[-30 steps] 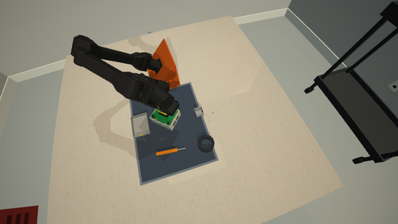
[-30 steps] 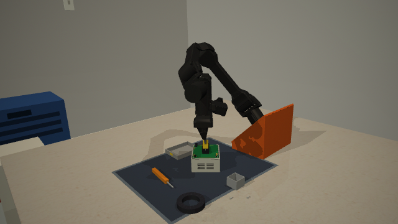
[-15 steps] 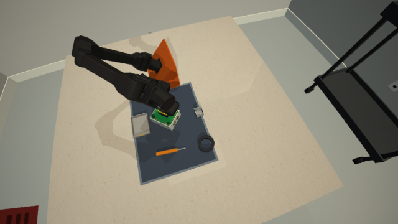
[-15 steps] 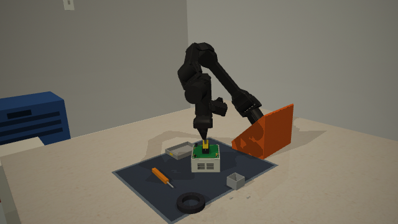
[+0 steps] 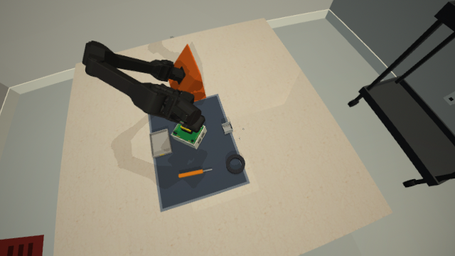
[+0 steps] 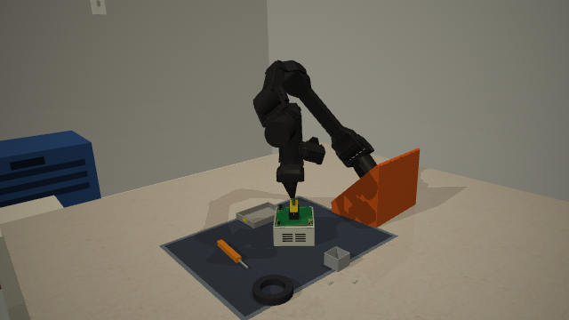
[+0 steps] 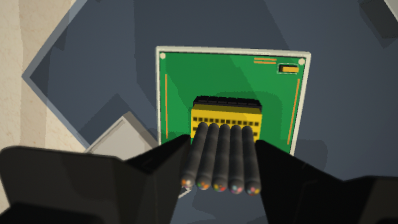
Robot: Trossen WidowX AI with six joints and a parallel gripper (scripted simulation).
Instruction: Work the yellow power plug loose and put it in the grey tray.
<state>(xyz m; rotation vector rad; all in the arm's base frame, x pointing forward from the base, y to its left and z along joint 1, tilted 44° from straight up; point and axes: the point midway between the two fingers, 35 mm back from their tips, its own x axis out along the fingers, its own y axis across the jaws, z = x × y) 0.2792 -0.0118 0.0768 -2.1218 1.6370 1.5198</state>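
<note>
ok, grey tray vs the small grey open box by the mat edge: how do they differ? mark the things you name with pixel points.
The grey tray [image 5: 151, 145] [image 6: 253, 223] is wide and shallow; the small box [image 5: 227, 132] [image 6: 336, 261] is narrow and deep for its width. The tray has a yellow mark on its outside; the box shows none. The tray sits nearer the orange screwdriver's handle end, the box nearer the black ring. Both are grey, open-topped and upright.

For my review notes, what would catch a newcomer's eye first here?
Probably the bright orange wedge-shaped panel beside the black arm's base end. Next, the yellow power plug, clamped in the gripper above the green circuit board. Then the orange-handled screwdriver, lying on the dark mat.
</note>
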